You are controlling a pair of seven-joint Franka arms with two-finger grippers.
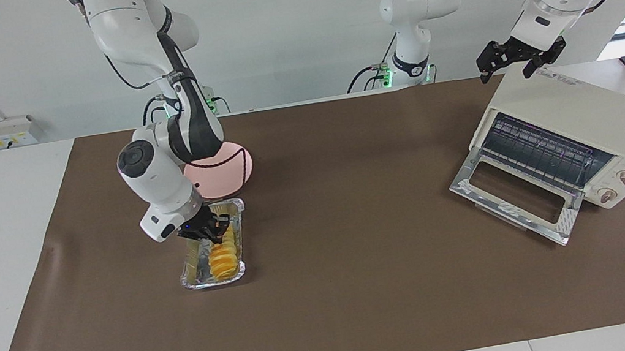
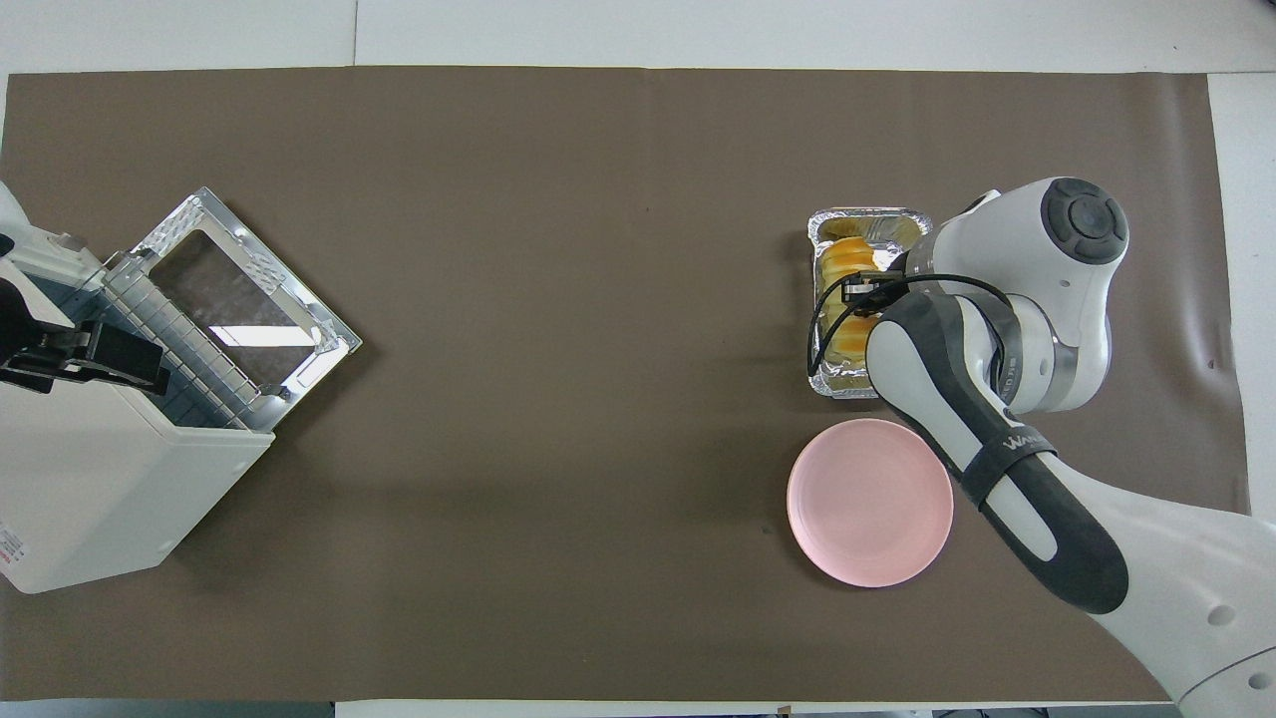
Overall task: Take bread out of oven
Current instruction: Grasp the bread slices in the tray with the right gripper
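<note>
The golden ridged bread lies in a silver foil tray on the brown mat, toward the right arm's end of the table. My right gripper is down in the tray and shut on the bread around its middle, hiding that part. The cream-white oven stands toward the left arm's end, its glass door dropped open and the dark rack bare. My left gripper waits open over the oven's top corner nearest the robots.
A pink plate sits beside the tray, nearer to the robots, partly under the right arm. The oven is angled with its open door toward the mat's middle. A third arm's base stands at the table's robot end.
</note>
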